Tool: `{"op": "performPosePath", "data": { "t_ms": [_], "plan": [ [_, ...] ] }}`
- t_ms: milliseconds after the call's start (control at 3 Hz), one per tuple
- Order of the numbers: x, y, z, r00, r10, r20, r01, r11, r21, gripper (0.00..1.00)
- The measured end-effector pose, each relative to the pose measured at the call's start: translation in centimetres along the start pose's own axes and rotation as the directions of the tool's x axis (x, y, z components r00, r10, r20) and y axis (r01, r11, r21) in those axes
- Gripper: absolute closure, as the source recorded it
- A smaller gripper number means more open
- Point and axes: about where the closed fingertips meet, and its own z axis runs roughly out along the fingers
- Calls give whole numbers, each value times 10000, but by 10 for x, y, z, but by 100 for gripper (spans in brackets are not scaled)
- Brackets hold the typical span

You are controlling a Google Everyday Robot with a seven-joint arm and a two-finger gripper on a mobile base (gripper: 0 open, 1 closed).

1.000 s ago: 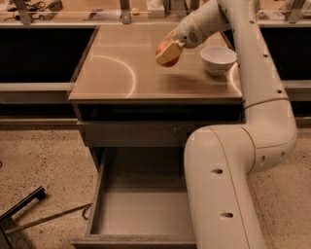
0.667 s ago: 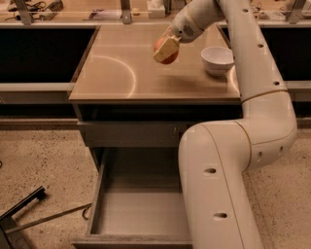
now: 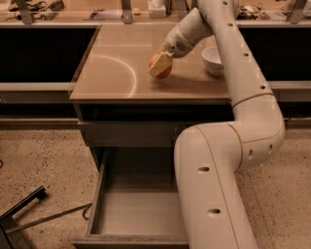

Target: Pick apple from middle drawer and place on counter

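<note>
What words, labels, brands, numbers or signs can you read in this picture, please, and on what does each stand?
None can be read. The counter, middle drawer, white bowl, arm and the gripper, which holds the apple over the counter beside the bowl, bear no visible text. Items along the counter's back edge show nothing I can make out.

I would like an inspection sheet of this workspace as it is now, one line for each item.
Surface: counter glossy tan, with a curved arc mark.
Job's things: apple over the counter, between the fingers; middle drawer pulled open, visible floor bare.
Clutter: white bowl on the counter, to the image right of the apple.
Grippers: gripper above the counter's middle, shut on the apple.
Cables: nothing seen.
Surroundings: speckled floor; dark bar-shaped object lying on it at the image left.
</note>
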Motion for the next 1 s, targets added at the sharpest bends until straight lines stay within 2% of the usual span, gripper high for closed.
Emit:
{"op": "performPosePath", "data": {
  "t_ms": [333, 667, 1000],
  "plan": [
    [6, 2, 22, 10000, 77, -52, -79, 9990, -429, 100],
    [2, 1, 22, 10000, 77, -3, -77, 9993, -372, 100],
    [2, 2, 22, 10000, 78, -2, -78, 9993, -371, 81]
  ]
}}
